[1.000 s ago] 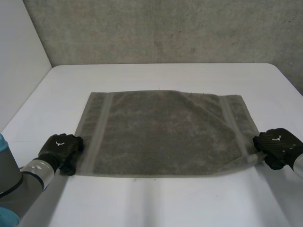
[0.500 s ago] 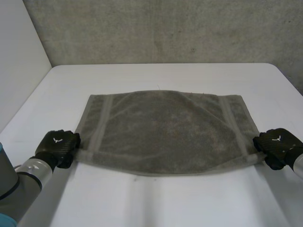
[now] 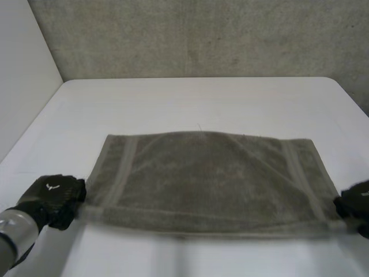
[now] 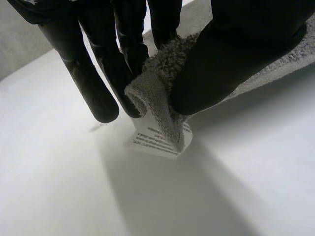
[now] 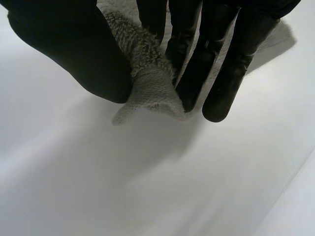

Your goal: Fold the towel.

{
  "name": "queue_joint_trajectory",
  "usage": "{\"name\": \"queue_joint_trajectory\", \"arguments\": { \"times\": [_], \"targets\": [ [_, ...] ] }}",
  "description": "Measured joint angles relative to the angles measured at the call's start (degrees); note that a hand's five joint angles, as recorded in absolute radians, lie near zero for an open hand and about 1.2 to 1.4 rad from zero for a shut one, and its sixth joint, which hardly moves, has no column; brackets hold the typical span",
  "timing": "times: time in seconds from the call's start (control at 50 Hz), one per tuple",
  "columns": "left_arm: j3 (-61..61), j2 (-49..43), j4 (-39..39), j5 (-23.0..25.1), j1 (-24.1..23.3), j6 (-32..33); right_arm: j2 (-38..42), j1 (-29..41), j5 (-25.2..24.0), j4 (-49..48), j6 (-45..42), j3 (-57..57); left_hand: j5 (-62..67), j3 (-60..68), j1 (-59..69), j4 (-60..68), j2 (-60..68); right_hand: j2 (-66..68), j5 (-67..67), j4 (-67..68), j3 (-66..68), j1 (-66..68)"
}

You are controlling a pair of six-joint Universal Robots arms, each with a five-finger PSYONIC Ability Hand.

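Note:
A grey-green towel (image 3: 207, 179) hangs stretched above the white table (image 3: 190, 98), its near edge lifted between both hands. My left hand (image 3: 51, 197) pinches the near left corner (image 4: 157, 93) between thumb and fingers (image 4: 93, 83); a white care label (image 4: 158, 139) dangles below that corner. My right hand (image 3: 357, 206) pinches the near right corner (image 5: 147, 83) between thumb and fingers (image 5: 231, 69). The towel's far edge still rests on the table.
A grey concrete wall (image 3: 196, 34) stands behind the table. A pale wall (image 3: 23, 75) runs along the table's left side. Bare tabletop lies beyond the towel and in front of it.
My left hand has closed on the near left corner. Both hands have lifted the near edge and drawn it towards me and outward. The towel has slid nearer.

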Motion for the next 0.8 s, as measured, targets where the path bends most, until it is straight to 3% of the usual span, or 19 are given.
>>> {"name": "queue_joint_trajectory", "arguments": {
  "times": [0.1, 0.24, 0.42, 0.46, 0.62, 0.8],
  "targets": [
    [0.3, 4.8, -8.4, 0.2, 1.4, 2.7, -2.7, -5.2, -0.6, 7.0, -8.2, -0.1, 0.0, 0.0, 0.0, 0.0, 0.0, 0.0, 0.0, 0.0, 0.1, 0.0],
    [4.3, 3.0, -10.2, 0.5, 1.9, 4.5, -1.5, -3.5, -1.8, 2.2, -2.9, -4.3, 0.0, 0.1, 0.0, 0.0, 0.0, 0.0, 0.0, 0.0, 0.2, 0.0],
    [17.5, -12.7, -7.5, -0.2, -2.2, 2.9, 11.8, 10.9, 5.1, -7.9, 10.5, -15.9, 0.1, 0.2, 0.0, 0.0, 0.0, 0.0, 0.2, 0.2, 0.7, 0.0],
    [24.7, -20.4, -7.4, -1.1, -4.6, 1.3, 17.2, 15.3, 8.7, -10.5, 14.1, -20.9, 0.2, 0.2, 0.0, 0.0, 0.0, 0.0, 0.3, 0.2, 0.8, 0.0],
    [43.8, -37.5, -7.8, -6.5, -9.0, -2.0, 27.5, 21.5, 13.5, -16.2, 20.9, -32.2, 0.2, 0.2, 0.0, 0.0, 0.0, 0.0, 0.5, 0.2, 0.9, 0.0],
    [58.1, -47.3, -8.2, -9.2, -11.4, -2.7, 33.2, 24.4, 17.2, -20.3, 23.0, -40.4, 0.2, 0.2, 0.0, 0.0, 0.0, 0.0, 0.5, 0.2, 0.9, 0.0]
  ]
}}
